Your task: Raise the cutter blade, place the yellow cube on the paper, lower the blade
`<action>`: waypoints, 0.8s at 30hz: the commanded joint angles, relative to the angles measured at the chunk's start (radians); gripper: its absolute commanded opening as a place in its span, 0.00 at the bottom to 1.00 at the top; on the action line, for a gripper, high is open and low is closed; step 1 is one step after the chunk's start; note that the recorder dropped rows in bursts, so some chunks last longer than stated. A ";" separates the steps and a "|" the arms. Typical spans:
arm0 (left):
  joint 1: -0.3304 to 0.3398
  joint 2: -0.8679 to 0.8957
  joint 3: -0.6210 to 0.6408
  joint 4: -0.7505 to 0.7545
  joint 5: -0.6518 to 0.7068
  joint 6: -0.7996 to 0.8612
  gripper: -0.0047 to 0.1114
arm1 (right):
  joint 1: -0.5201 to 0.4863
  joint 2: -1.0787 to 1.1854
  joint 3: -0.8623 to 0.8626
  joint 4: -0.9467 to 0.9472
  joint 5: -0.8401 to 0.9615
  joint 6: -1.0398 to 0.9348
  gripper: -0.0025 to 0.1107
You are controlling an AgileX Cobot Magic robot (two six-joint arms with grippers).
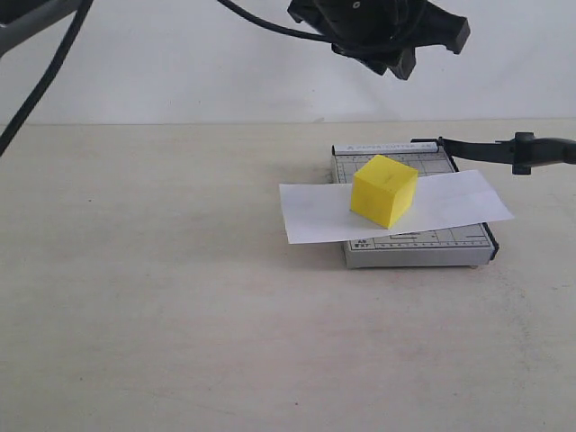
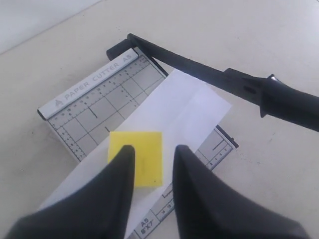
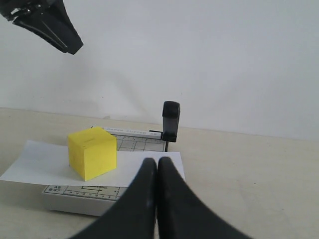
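The yellow cube (image 1: 384,190) sits on the white paper (image 1: 450,205), which lies across the grey gridded cutter base (image 1: 423,245). The cutter blade (image 1: 504,148) is raised, its thick handle reaching out past the base's right side. My left gripper (image 1: 387,54) hangs well above the cube. In the left wrist view it (image 2: 154,152) is open with the cube (image 2: 144,159) below the gap, not touched. My right gripper (image 3: 157,162) is shut on nothing, raised beside the cutter, facing the blade handle (image 3: 171,119). The exterior view does not show it.
The cutter stands on a pale tabletop (image 1: 162,297) in front of a white wall. Black cables (image 1: 45,81) hang at the upper left. The paper (image 3: 30,167) overhangs the base on both sides.
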 commanded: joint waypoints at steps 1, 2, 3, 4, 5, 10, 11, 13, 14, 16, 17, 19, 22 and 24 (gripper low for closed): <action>-0.005 -0.009 -0.003 -0.093 0.011 0.035 0.27 | -0.003 -0.007 -0.001 -0.001 -0.010 -0.002 0.02; -0.005 -0.009 -0.003 -0.138 0.011 0.061 0.27 | -0.003 -0.007 -0.001 0.002 -0.010 -0.002 0.02; -0.005 -0.009 -0.003 -0.181 0.011 0.089 0.27 | -0.003 -0.007 -0.001 0.002 -0.012 -0.002 0.02; -0.009 -0.009 -0.003 -0.210 0.014 0.102 0.27 | -0.003 -0.007 -0.001 0.002 -0.012 -0.002 0.02; -0.014 -0.011 -0.003 -0.215 0.015 0.112 0.27 | -0.003 -0.007 -0.001 0.002 -0.012 -0.002 0.02; -0.066 -0.033 -0.003 -0.088 0.031 0.127 0.27 | -0.003 -0.007 -0.001 0.002 -0.012 -0.002 0.02; -0.076 -0.041 -0.003 -0.060 0.040 0.127 0.27 | -0.003 -0.007 -0.001 0.002 -0.012 -0.002 0.02; -0.090 -0.056 -0.003 -0.014 0.061 0.127 0.27 | -0.003 -0.007 -0.001 0.002 -0.012 -0.002 0.02; -0.096 -0.063 -0.003 0.005 0.070 0.127 0.27 | -0.003 -0.007 -0.001 0.002 -0.012 -0.002 0.02; -0.103 -0.078 -0.003 0.009 0.081 0.127 0.27 | -0.003 -0.007 -0.001 0.002 -0.012 -0.002 0.02; -0.105 -0.086 -0.003 0.009 0.090 0.127 0.27 | -0.003 -0.007 -0.001 0.002 -0.012 -0.002 0.02; -0.116 -0.105 -0.001 0.009 0.098 0.127 0.27 | -0.003 -0.007 -0.001 0.002 -0.012 -0.002 0.02; -0.147 -0.153 0.043 0.009 0.064 0.129 0.27 | -0.003 -0.007 -0.001 0.002 -0.012 -0.002 0.02; -0.166 -0.199 0.095 0.009 0.016 0.129 0.27 | -0.003 -0.007 -0.001 0.002 -0.012 -0.002 0.02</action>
